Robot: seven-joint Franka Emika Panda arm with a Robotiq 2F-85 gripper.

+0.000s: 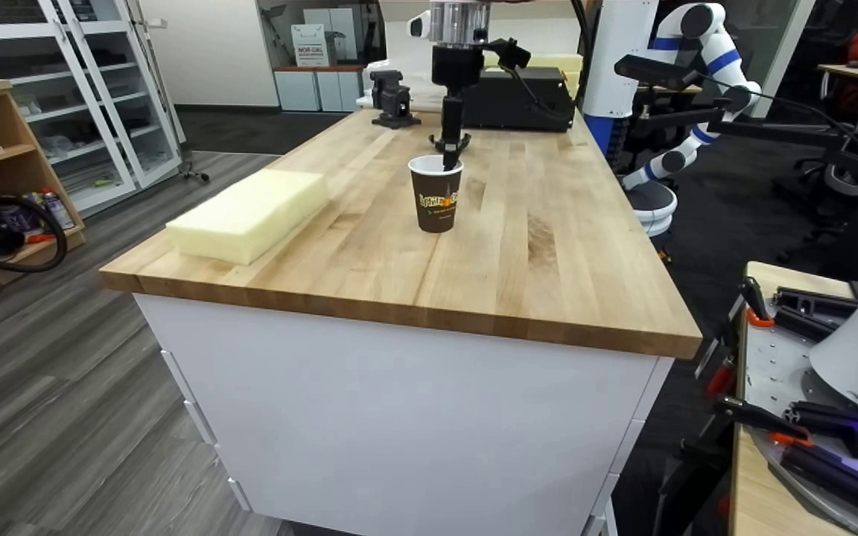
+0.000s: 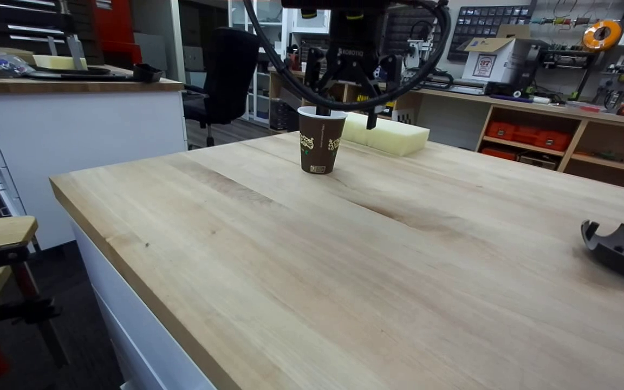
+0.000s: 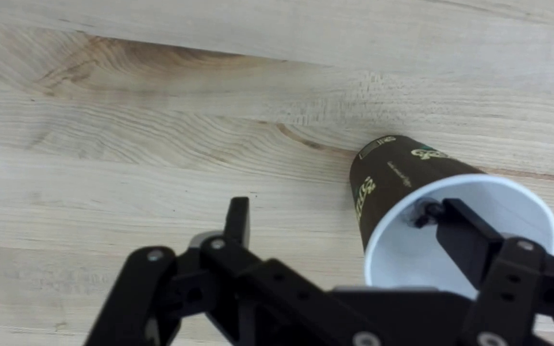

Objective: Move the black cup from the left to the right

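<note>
A small, tapered, dark brown paper cup [image 1: 436, 197] with a white rim and yellowish lettering is stood upright on a pale wooden tabletop [image 1: 548, 298]. The black two-fingered gripper [image 3: 346, 214] is pointed downward over it, its jaws spread wide; in the wrist view, one finger [image 3: 464, 235] is seen inside the cup's mouth and the other finger [image 3: 237, 221] outside, so that the cup's wall stands ungripped between them. Whether the inner finger is touched by the cup cannot be told. In an exterior view, a pale yellow rectangular foam block [image 1: 250, 212] is shown left of the cup, well apart from it, and a large black rectangular box [image 1: 500, 108] is placed beyond, toward the tabletop's far end.
</note>
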